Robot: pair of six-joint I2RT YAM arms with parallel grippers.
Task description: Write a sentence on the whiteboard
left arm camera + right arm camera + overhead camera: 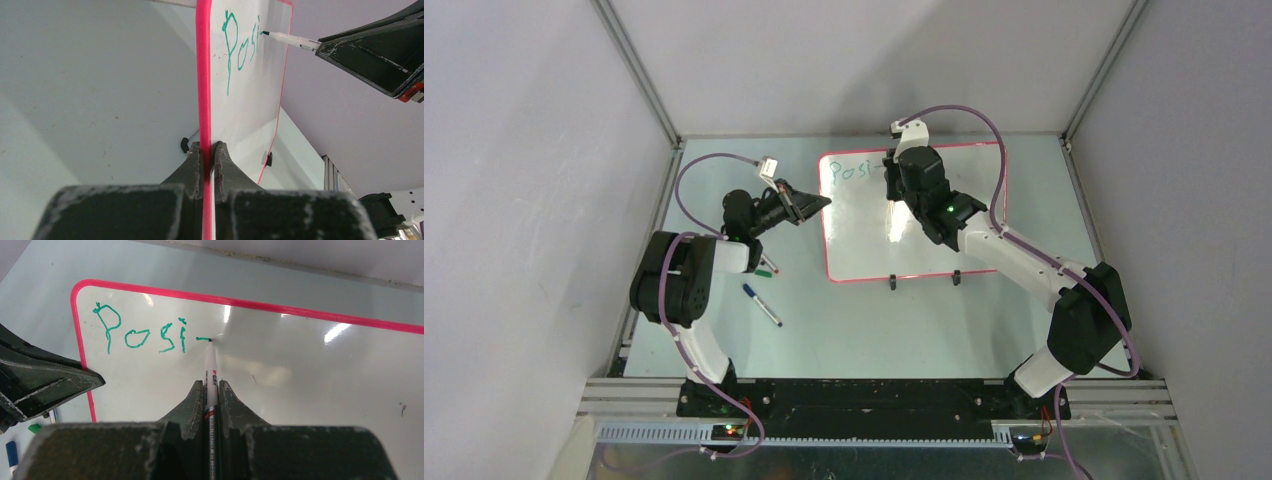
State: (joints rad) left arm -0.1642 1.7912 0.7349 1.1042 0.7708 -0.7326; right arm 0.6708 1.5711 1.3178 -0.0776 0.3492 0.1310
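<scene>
The whiteboard (864,245) is propped up on the surface (874,320), its left rim pinched by the left jaws. The marker (211,375) is clenched in the right jaws, its long axis pointed toward the far rim. Its tip is pressed just right of the sentence (145,335), "Posi" plus a dash. Bare board is seen rightward.

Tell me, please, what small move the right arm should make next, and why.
Probably lift the marker tip slightly and draw a downstroke across the dash. The sentence reads "Posi" plus a horizontal dash, likely a t's crossbar, and the tip sits at its right end. The right gripper is shut on the marker; the left gripper clamps the whiteboard edge.
</scene>
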